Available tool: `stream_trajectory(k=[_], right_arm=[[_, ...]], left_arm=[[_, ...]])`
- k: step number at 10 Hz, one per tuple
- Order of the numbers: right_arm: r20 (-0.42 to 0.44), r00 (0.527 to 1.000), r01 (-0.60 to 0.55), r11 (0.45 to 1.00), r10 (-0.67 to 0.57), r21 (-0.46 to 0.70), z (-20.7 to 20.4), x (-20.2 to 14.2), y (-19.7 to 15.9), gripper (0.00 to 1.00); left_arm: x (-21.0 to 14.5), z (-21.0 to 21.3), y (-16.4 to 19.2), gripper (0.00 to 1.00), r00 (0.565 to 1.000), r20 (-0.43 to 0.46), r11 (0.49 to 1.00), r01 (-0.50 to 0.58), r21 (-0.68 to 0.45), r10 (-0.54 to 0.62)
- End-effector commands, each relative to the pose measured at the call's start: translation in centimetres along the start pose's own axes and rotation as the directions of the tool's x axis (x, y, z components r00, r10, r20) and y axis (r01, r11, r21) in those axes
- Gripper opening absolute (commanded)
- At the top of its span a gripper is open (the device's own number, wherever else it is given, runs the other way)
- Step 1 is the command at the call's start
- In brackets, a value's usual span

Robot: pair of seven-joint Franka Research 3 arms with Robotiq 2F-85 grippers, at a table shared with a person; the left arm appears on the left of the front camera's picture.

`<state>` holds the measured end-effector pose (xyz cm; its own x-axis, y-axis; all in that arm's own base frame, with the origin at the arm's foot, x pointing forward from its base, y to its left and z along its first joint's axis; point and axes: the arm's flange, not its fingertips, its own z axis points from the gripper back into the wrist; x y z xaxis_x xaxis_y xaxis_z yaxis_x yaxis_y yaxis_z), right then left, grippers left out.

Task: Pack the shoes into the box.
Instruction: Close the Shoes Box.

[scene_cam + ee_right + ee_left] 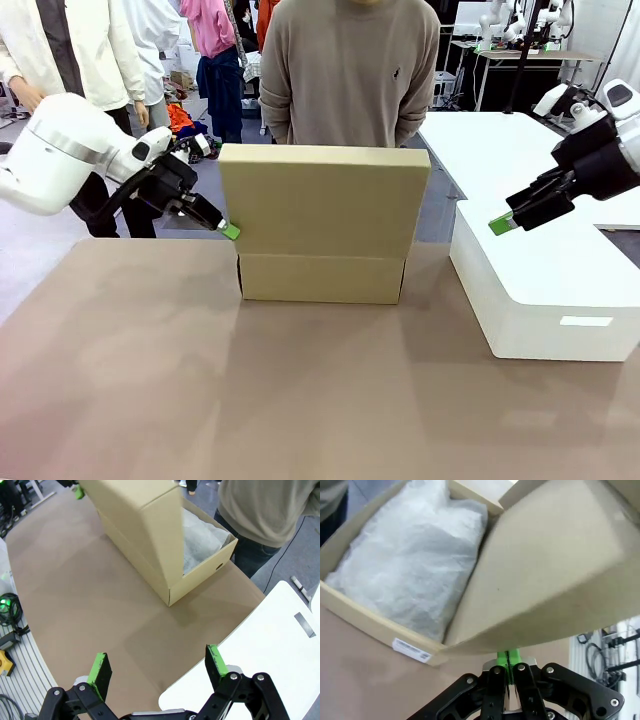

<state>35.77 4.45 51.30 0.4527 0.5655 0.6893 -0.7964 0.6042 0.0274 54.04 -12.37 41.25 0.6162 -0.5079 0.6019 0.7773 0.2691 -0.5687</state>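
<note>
- The box (322,262) — matte tan cardboard, flap lid (322,200) raised — sits mid-table before the person (350,70); crinkled white tissue (415,565) lines it.
- Left gripper (228,230): green pads pressed together at the lid's lower corner.
- Right gripper (157,667): fingers spread, empty, above the smooth white rounded box (540,300).

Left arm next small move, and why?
Probably push the lid farther toward closing. The left gripper, jaws shut, sits at the lid's edge; the lid stands raised over the box and tissue paper covers the inside. The right gripper hangs open, apart.
</note>
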Motion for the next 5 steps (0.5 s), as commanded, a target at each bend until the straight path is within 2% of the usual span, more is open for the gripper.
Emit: stream_trajectory(k=[1,3,5], right_arm=[[0.025,0.999,-0.02,1.0,0.02,0.016,-0.1,0.0,-0.4,1.0],[0.025,0.999,-0.02,1.0,0.02,0.016,-0.1,0.0,-0.4,1.0],[0.025,0.999,-0.02,1.0,0.02,0.016,-0.1,0.0,-0.4,1.0]], left_arm=[[1.3,0.2,-0.4,0.0,1.0,-0.011,0.992,0.001,0.126,0.0],[2.8,0.1,0.3,0.0,0.999,-0.045,0.971,0.008,0.238,0.003],[3.8,0.0,0.5,0.0,0.998,-0.056,0.96,0.026,0.278,-0.011]])
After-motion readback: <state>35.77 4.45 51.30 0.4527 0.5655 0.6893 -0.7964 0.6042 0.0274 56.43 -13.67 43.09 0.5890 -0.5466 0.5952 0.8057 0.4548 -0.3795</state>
